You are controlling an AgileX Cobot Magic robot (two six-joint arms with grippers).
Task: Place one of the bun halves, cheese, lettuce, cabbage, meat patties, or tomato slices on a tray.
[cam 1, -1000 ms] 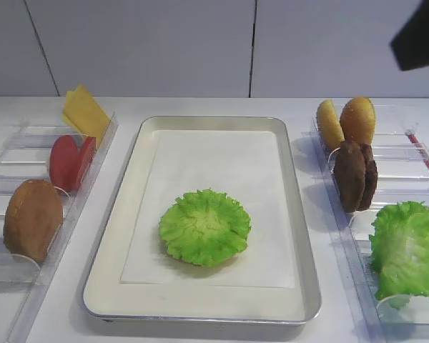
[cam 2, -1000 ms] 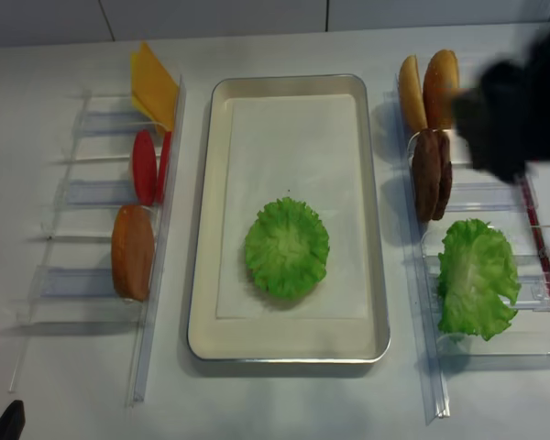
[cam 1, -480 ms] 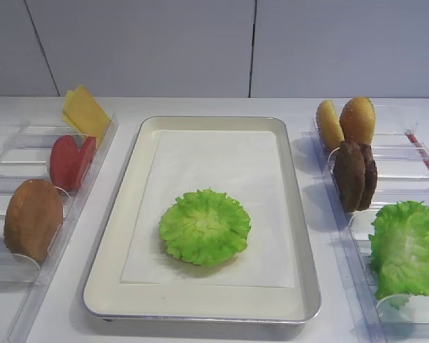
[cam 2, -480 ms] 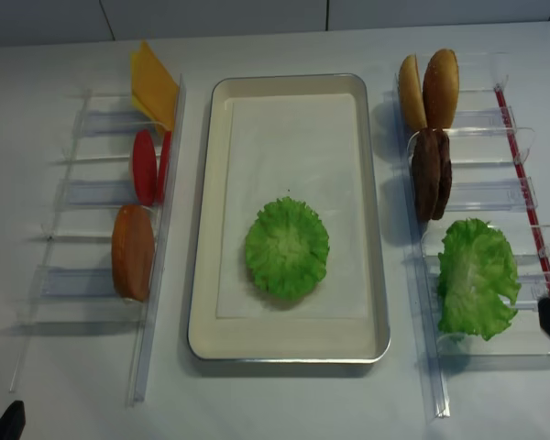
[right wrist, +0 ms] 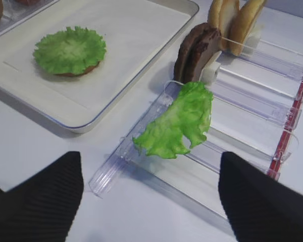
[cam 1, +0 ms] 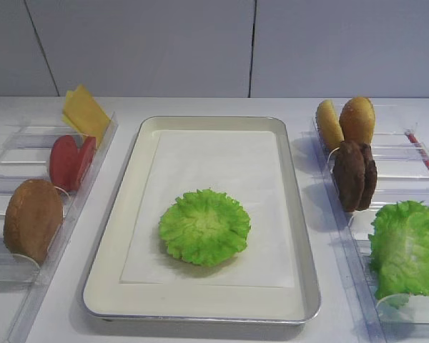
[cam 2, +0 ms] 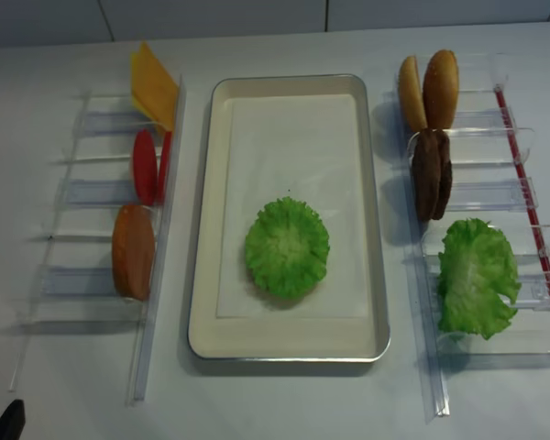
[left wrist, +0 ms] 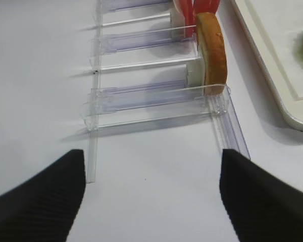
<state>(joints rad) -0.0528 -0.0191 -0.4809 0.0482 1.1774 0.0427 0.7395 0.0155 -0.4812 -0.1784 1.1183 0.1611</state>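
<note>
The silver tray point(cam 1: 301, 214) holds the frilly lettuce point(cam 1: 204, 226) on its paper liner, with a brown edge showing under the leaf point(right wrist: 69, 50). In the right bin stand two bun halves point(cam 1: 357, 120), the meat patties point(cam 1: 354, 175) and the floppy cabbage point(cam 1: 407, 250). The left bin holds cheese point(cam 1: 86, 114), tomato slices point(cam 1: 70, 163) and another bun half point(cam 1: 32, 219). My right gripper point(right wrist: 151, 201) hangs open over the table just short of the cabbage point(right wrist: 179, 121). Over bare table before the left bin, my left gripper point(left wrist: 151, 196) is open and holds nothing.
Clear plastic bins point(cam 2: 82, 197) point(cam 2: 495, 197) flank the tray on both sides, with thin dividers standing up. A red strip point(cam 2: 522, 156) runs along the right bin's outer side. White table lies in front of the tray and bins.
The right arm has pulled back from over the buns and patties toward the near right corner and left the overhead views. The food and the left gripper have not moved.
</note>
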